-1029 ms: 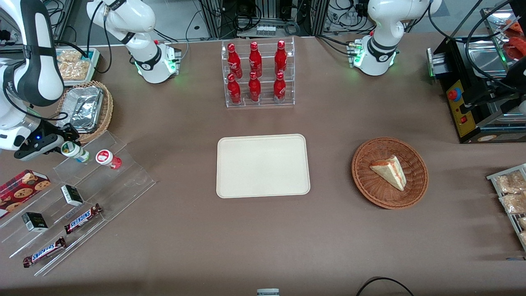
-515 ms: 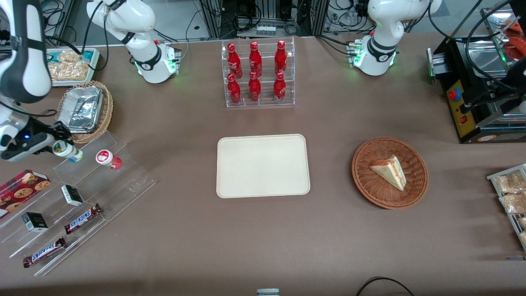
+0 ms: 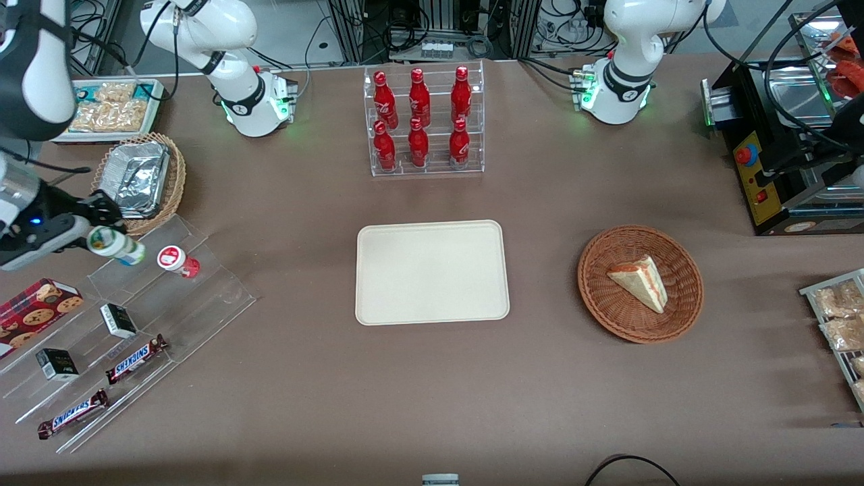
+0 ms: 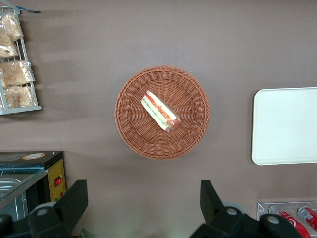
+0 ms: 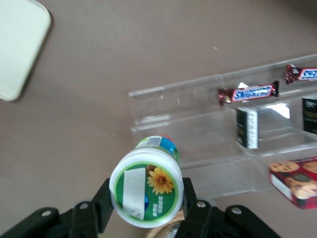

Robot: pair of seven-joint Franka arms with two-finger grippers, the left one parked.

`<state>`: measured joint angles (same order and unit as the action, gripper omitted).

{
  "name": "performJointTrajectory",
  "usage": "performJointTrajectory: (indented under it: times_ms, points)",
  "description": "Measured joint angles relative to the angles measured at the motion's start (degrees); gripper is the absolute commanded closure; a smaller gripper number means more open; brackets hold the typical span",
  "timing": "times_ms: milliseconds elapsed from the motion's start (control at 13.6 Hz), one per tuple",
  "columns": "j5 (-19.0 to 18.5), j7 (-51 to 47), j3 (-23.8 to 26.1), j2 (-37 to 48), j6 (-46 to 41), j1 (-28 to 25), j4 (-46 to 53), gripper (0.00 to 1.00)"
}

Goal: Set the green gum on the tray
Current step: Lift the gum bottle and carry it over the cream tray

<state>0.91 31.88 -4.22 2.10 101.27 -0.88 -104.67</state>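
While the gripper [image 3: 91, 233] clamps the green gum [image 3: 116, 246] by its body, lid tilted toward the front camera, above the clear stepped stand [image 3: 169, 297], the tray [image 3: 432, 271] lies well apart toward the parked arm's end, so the carry runs sideways

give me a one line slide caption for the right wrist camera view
Gripper shut on the green gum, held above the clear acrylic display steps, tray corner in view.

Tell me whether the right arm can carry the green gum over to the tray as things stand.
Probably yes. The pincer grips the green gum above the acrylic shelf, and only the red gum, part of the shelf and bare table lie between it and the tray.
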Motion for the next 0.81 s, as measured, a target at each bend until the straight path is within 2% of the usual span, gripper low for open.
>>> performJointTrajectory:
  times_ms: [368,515,809]
  points:
    - [0.6,-21.6,0.3,-2.3,-0.8,-13.6,2.2,1.0]
    - [2.4,-29.1,0.3,-4.5,-0.8,-17.7,4.7,1.0]
    - [2.8,-42.7,0.3,-11.6,-0.7,-25.2,10.6,1.0]
